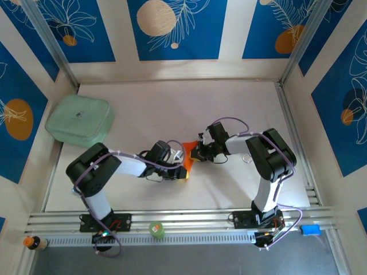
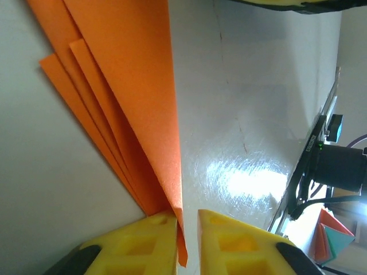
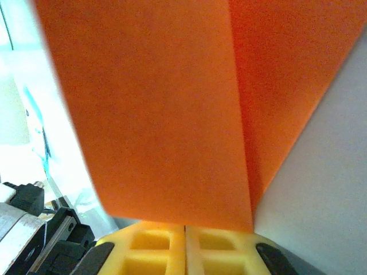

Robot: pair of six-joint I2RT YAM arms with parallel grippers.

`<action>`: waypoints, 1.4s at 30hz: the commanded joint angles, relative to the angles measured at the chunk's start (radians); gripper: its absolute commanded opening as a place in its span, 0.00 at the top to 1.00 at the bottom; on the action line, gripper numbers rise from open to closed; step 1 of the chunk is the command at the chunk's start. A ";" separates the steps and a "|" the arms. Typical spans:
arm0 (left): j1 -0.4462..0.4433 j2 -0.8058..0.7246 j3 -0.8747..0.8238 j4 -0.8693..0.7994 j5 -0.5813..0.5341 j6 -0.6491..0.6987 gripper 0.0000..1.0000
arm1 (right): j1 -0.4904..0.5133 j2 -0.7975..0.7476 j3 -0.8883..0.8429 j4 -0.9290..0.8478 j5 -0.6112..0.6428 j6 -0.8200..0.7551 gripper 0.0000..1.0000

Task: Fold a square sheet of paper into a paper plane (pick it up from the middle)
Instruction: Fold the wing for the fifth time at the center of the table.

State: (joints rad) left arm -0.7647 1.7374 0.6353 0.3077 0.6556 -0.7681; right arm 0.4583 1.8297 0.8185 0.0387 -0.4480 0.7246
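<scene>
**Figure. Mid-fold state, seen from above and from both wrists.** The square sheet of paper (image 1: 187, 162), already creased into a layered wedge, is located on the table (image 1: 172, 103) near its middle, between the two arms. The left gripper (image 2: 187, 220) is shown with its jaws narrowly apart; the paper's tip is lodged in the gap, laid against one yellow pad (image 2: 143, 240) and apparently not pinched. The right gripper (image 3: 184, 229) is closed pad to pad at the paper's edge, and the sheet is judged to be held there.

*Hazards.* With only one firm pinch, the wedge could be pivoted or dragged out of line by any movement of the right arm. Several staggered edges are seen fanned beside the main fold in the left wrist view, so the layers could spring apart and the crease be lost once pressure is released. A tear or crumple could be caused if the left jaws are closed again off the fold line, or if the arms are drawn apart.

*Orientation.* In the left wrist view the wedge is narrowed towards the left fingers and widened away from them. From above, the long axis is seen to run roughly from far to near, though most of it is hidden by the grippers.
</scene>
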 commanded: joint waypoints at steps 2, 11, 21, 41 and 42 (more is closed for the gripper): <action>-0.044 0.009 -0.072 -0.206 0.047 0.011 0.79 | 0.016 0.057 -0.007 -0.071 0.093 -0.008 0.94; -0.041 -0.213 -0.057 -0.316 -0.127 0.008 0.70 | 0.016 0.049 -0.002 -0.078 0.089 -0.011 0.94; -0.005 -0.156 0.099 -0.137 -0.136 -0.064 1.00 | 0.017 0.047 0.001 -0.082 0.088 -0.011 0.94; 0.000 0.109 0.167 -0.008 -0.077 -0.107 1.00 | 0.020 0.039 -0.001 -0.090 0.091 -0.011 0.94; -0.001 0.115 0.156 -0.007 -0.075 -0.106 1.00 | 0.020 0.040 -0.001 -0.091 0.091 -0.011 0.94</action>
State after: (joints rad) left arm -0.7723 1.8351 0.8112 0.2855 0.5686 -0.8822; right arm 0.4648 1.8297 0.8295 0.0181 -0.4328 0.7246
